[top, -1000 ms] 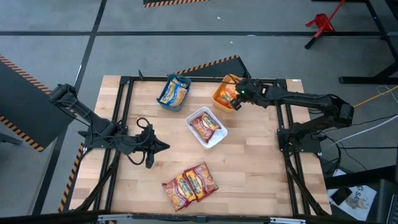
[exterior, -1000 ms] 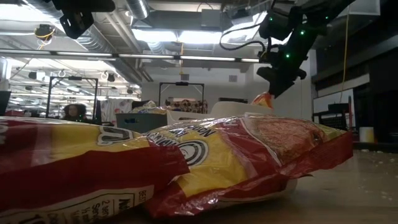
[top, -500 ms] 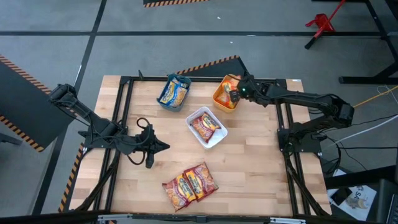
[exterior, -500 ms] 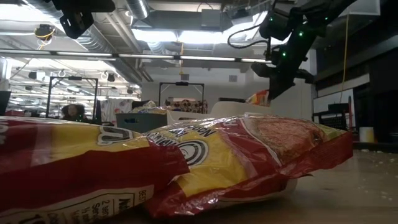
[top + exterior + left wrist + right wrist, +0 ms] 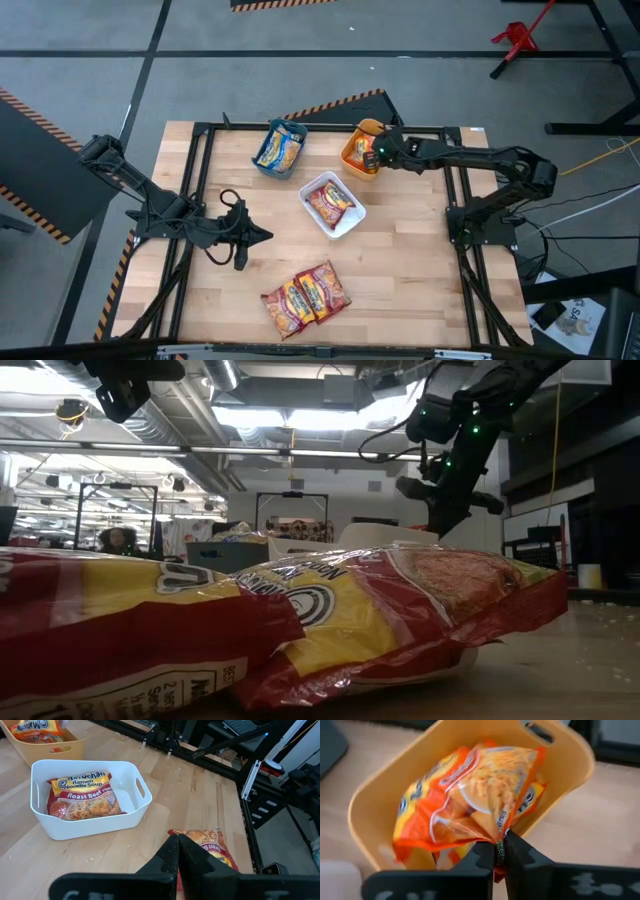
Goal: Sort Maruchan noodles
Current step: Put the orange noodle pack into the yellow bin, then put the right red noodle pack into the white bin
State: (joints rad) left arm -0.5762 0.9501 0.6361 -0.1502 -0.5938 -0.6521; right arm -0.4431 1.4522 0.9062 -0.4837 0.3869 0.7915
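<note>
The wooden table (image 5: 400,260) carries three bins near its far edge and two arms reaching in from either side. The left arm (image 5: 150,205) stretches high above the table's left half, and the left gripper (image 5: 262,236) hangs over bare wood with its fingers pressed together, holding nothing. The right arm (image 5: 480,160) extends along the far edge, and the right gripper (image 5: 372,155) sits over the orange bin (image 5: 352,160), its fingers (image 5: 485,857) pinching the edge of an orange noodle packet (image 5: 470,800) that lies crumpled in that bin on top of others. The white bin (image 5: 345,225), between the two grippers, holds a dark red roast-beef packet (image 5: 82,797) lying flat. The teal bin (image 5: 268,165), just beside the orange one on the far edge, holds a blue and yellow packet (image 5: 279,148). Two more dark red packets (image 5: 305,295) lie side by side and overlapping on the table's near part, well apart from the bins; in the low view they fill the foreground (image 5: 330,620).
</note>
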